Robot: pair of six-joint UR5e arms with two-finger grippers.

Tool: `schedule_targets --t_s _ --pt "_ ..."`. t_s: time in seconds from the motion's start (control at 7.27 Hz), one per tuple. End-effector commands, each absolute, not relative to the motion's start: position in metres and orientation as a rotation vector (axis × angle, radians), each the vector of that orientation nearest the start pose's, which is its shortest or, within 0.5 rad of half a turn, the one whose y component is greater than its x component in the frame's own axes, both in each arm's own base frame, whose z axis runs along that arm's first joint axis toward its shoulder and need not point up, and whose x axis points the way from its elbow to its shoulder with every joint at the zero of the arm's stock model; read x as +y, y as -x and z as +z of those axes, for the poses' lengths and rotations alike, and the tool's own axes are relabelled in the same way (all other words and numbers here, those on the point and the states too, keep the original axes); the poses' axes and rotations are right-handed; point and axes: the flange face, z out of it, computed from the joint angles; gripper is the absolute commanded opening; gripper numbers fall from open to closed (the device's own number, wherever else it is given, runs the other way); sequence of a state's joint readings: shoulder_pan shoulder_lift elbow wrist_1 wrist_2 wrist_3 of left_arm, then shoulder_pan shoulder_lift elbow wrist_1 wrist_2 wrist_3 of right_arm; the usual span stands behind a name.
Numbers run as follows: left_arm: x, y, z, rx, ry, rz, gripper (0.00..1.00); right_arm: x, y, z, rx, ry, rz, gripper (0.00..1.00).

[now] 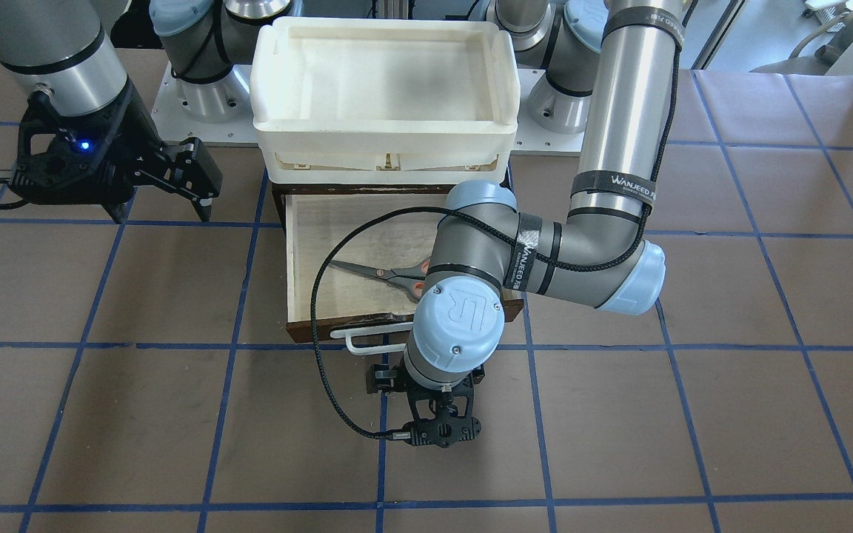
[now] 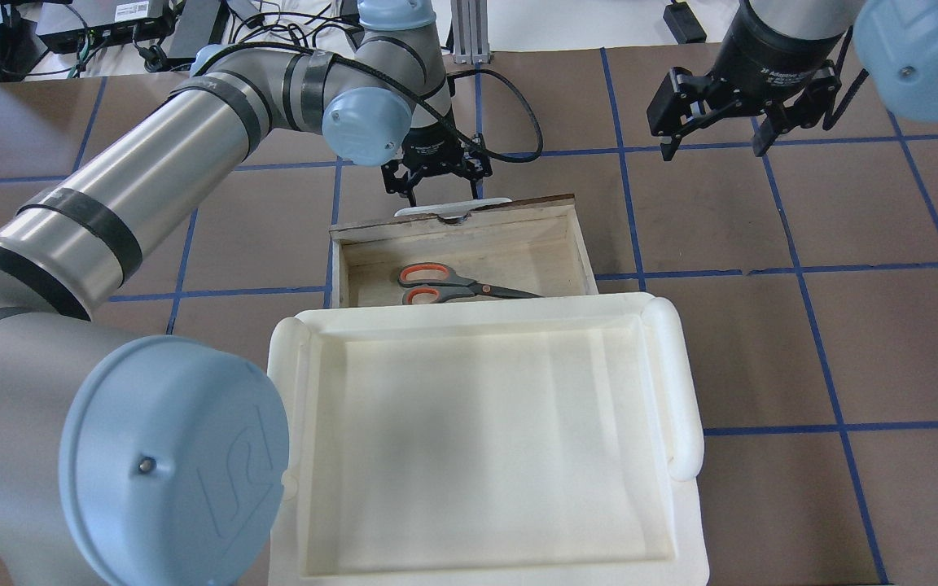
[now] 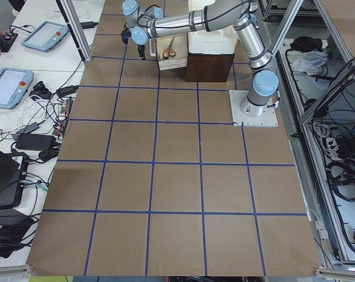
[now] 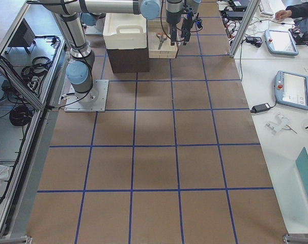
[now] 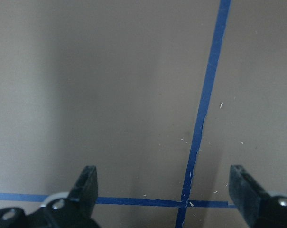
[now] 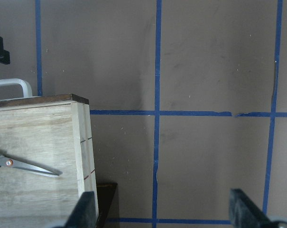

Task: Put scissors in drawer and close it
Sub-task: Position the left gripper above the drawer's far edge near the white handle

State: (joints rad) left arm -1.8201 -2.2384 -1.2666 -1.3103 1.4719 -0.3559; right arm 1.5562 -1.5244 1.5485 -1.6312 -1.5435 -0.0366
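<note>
Step 1 looks done: scissors [image 2: 466, 286] lie flat inside the drawer [image 2: 582, 252], on its pale wood floor. Orange-lined loops sit toward the robot's L side, blades point to the R, and nothing is touching them. All of the pair is clear of the white tray [image 2: 685, 382], which sits on the case [image 3: 209, 67] behind the drawer.

Step 2 not done: drawer is pulled well out of the case, w/ the interior fully exposed.

L pincer [image 2: 435, 182] hangs just beyond the drawer front, right by the white handle [image 2: 453, 203], pointing down at the surface [image 2: 762, 325]. Fingers are spread wide, nothing btwn them; the wrist view shows only bare surface and blue tape there. Can't tell if it touches the handle.

R pincer [image 2: 713, 143] is off to the drawer's R side, well apart and above the surface, also spread and empty-handed. Its wrist cam catches the drawer's corner and the blade tips.

Judgement: approx halfway or a bit more. What's left is one push on the drawer front till it's flush w/ the case. L pincer looks best placed for that, being on the far side of the front panel.
</note>
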Motion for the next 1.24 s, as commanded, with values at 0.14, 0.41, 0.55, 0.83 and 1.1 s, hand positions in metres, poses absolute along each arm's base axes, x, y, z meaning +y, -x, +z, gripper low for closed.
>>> schedule_targets --t_s 0.14,0.41,0.55,0.83,1.1 --pt "-0.650 0.317 0.251 3.191 0.187 0.324 1.00 -0.513 -0.124 0.471 3.161 0.034 -0.024 1.00" --pt "-0.648 0.319 0.251 3.191 0.182 0.330 1.00 -0.513 -0.120 0.478 3.204 0.074 -0.045 1.00" --pt "-0.646 0.319 0.251 3.189 0.181 0.340 1.00 -0.513 -0.121 0.479 3.196 0.150 -0.048 1.00" --pt "-0.641 0.320 0.261 3.188 0.174 0.345 1.00 -0.505 -0.120 0.491 3.201 0.125 -0.092 1.00" --pt "-0.633 0.323 0.279 3.220 0.176 0.368 1.00 -0.500 -0.119 0.492 3.207 0.125 -0.090 1.00"
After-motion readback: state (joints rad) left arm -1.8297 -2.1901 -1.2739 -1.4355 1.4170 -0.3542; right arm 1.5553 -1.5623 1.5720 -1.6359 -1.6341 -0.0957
